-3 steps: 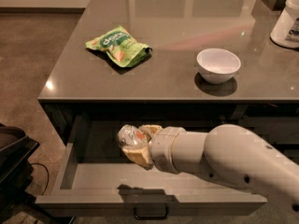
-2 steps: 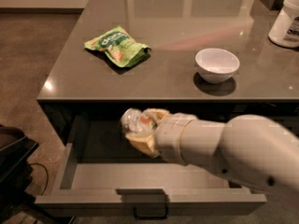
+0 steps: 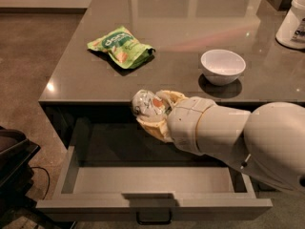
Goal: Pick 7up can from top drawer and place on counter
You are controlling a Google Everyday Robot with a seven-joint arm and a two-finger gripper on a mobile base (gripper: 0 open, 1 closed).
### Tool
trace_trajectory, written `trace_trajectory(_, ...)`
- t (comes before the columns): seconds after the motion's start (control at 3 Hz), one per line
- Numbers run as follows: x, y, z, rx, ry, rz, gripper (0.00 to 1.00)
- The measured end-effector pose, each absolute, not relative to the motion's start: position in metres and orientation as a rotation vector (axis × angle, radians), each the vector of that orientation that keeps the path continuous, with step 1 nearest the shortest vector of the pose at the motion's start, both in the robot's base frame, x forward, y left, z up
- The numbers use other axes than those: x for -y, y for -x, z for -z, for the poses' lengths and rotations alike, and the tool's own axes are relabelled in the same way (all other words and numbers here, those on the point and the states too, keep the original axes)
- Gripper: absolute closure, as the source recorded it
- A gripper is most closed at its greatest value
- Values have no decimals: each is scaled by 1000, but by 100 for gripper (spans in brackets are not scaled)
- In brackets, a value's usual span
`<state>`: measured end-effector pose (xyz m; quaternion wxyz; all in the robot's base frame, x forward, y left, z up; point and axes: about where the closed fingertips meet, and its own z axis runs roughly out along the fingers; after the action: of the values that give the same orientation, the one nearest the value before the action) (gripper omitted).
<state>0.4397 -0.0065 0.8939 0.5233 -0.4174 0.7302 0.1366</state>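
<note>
**7up can (image 3: pixel 144 104) held over the top drawer (image 3: pixel 152 202)**

The hand (image 3: pixel 152 111) clasps the can, level with the table's (image 3: pixel 181 78) front edge, above the pulled-out drawer. Farther back on the table lie a green snack bag (image 3: pixel 121 46) and a white bowl (image 3: pixel 222 67).

Small silvery-white 7up can (image 3: pixel 144 103), tilted, clasped by the gripper (image 3: pixel 152 111) above the open dark-grey top drawer (image 3: pixel 152 181), at the front edge of the glossy stone counter (image 3: pixel 167 73).
</note>
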Motion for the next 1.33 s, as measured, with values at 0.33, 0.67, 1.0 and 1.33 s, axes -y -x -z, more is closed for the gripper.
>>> trace_trajectory(0.33,15,-459,-895,-1747,996,-328,100)
trace_trajectory(0.67,42,-504,-908,-1750,994,-304,100)
trace_trajectory(1.0,63,-559,-916,-1764,1008,-289,100)
trace_trajectory(1.33,54,-607,-913,-1782,1064,-306,100)
